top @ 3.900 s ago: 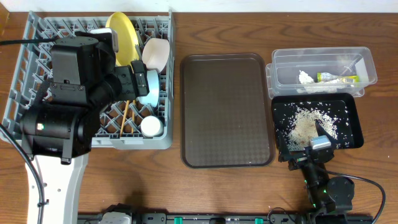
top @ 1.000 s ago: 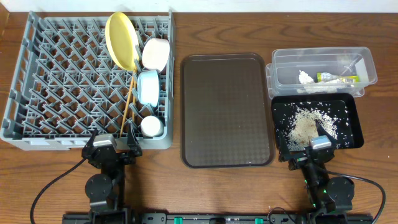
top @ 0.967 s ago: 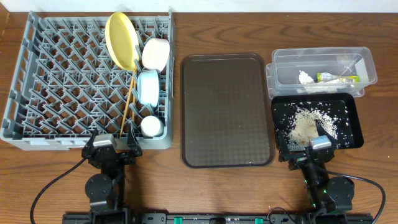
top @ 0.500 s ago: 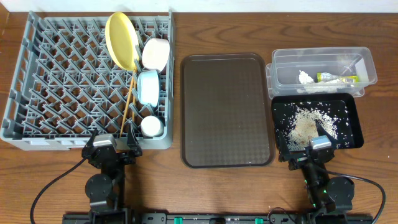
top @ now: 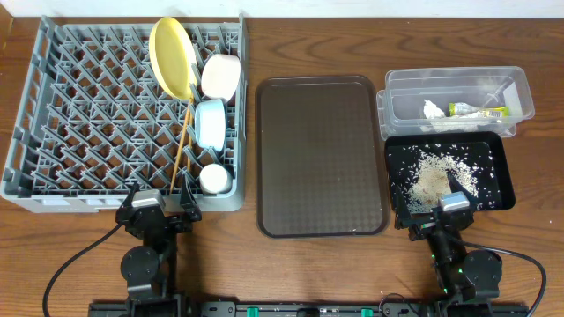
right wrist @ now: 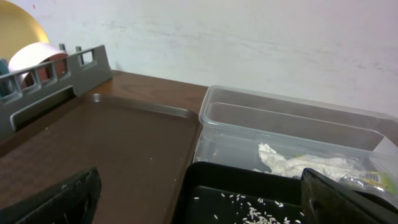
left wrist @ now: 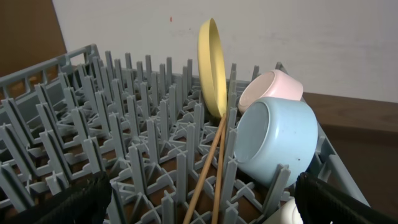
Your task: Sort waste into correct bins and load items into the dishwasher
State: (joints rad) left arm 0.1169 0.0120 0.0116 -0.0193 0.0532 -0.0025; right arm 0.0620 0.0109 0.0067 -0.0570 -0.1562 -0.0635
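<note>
Change: left gripper (top: 159,210) off the dish rack (top: 79,106), now lower left.
Rack: plate (top: 172,57), white bowl (top: 220,77), blue bowl (top: 210,123), cup (top: 213,179), chopsticks (top: 181,150).
Tub (top: 522,88): tissue (top: 432,109), wrapper (top: 480,111).
Black tray (top: 502,180): rice scraps (top: 432,180).
Left, right gripper (top: 436,211): wide, empty.
Table (top: 352,273): wood.

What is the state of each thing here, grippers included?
yellow plate: upright in the rack
light blue bowl: on its side in rack
chopsticks: leaning in rack
snack wrapper: in clear tub
tissue: in clear tub
rice scraps: in black tray
left gripper: open
right gripper: open
</note>
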